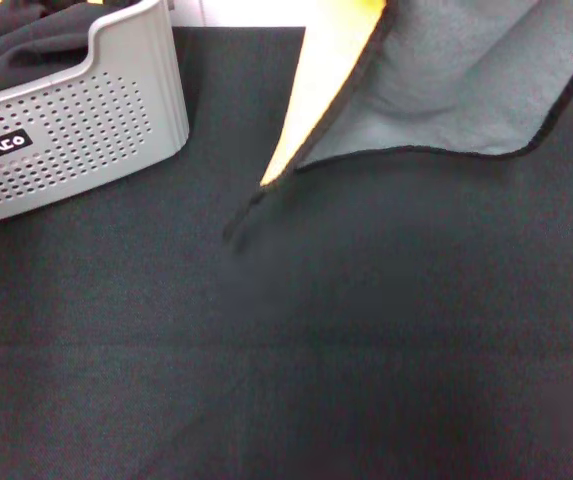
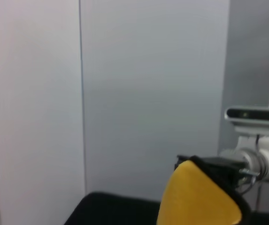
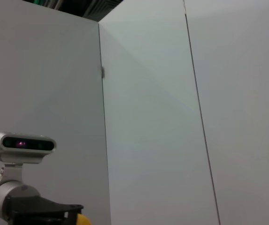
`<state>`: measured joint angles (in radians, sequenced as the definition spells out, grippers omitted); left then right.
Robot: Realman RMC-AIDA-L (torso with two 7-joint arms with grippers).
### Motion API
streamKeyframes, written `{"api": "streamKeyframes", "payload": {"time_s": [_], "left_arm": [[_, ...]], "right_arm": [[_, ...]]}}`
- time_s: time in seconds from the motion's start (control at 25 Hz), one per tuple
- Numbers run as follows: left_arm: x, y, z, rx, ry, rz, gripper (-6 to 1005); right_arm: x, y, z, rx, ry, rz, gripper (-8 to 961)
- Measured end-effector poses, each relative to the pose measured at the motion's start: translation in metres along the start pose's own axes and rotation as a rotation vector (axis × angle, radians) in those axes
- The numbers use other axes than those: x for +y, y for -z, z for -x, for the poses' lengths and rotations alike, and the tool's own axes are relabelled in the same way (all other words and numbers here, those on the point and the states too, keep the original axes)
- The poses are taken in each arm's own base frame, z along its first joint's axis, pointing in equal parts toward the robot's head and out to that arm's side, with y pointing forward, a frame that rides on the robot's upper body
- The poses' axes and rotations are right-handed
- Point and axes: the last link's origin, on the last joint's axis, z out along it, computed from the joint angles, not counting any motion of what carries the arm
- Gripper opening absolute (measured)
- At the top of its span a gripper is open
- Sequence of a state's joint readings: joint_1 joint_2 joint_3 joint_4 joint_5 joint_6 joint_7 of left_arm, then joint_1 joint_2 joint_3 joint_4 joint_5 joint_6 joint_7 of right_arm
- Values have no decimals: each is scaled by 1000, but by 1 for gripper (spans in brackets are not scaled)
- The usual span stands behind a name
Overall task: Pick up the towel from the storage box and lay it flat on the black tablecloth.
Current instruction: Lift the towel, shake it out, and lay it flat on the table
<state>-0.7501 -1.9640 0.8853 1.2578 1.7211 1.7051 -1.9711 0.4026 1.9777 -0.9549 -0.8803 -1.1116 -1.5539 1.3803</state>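
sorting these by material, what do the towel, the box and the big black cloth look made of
The towel: looks like soft matte fleece, fuzzy faces, black stitched edging.
The storage box: likely moulded plastic, smooth grey with rows of punched holes.
The black tablecloth: seemingly matte woven fabric, no sheen.

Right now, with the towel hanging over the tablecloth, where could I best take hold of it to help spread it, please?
Take the towel by its free lower corner, coming from the storage box side: that black-edged tip hangs lowest, above the black tablecloth, while the upper edge runs out of view.
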Motion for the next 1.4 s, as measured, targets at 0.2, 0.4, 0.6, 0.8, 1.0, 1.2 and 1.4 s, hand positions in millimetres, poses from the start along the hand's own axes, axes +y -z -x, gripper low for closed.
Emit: {"api": "streamKeyframes", "payload": {"time_s": [0.2, 0.4, 0.6, 0.8, 1.0, 1.2, 1.4], "left_arm": [[-12, -1, 6, -54, -30, -35, 26], [-13, 10, 15, -141, -58, -17, 26], [0, 18, 28, -218, -45, 75, 23], [34, 19, 79, -453, 60, 262, 23], [51, 14, 102, -554, 136, 358, 24], [56, 15, 110, -623, 174, 390, 24], [59, 20, 107, -684, 202, 430, 24]], "right_arm": [[-5, -15, -11, 24, -12, 22, 32], [-1, -20, -26, 98, -45, 61, 33], [17, -2, -58, 193, -157, 88, 34], [45, 22, -88, 254, -284, 135, 35], [71, 27, -108, 373, -330, 249, 36], [91, 25, -120, 462, -355, 360, 37], [102, 29, -123, 482, -389, 418, 38]]}}
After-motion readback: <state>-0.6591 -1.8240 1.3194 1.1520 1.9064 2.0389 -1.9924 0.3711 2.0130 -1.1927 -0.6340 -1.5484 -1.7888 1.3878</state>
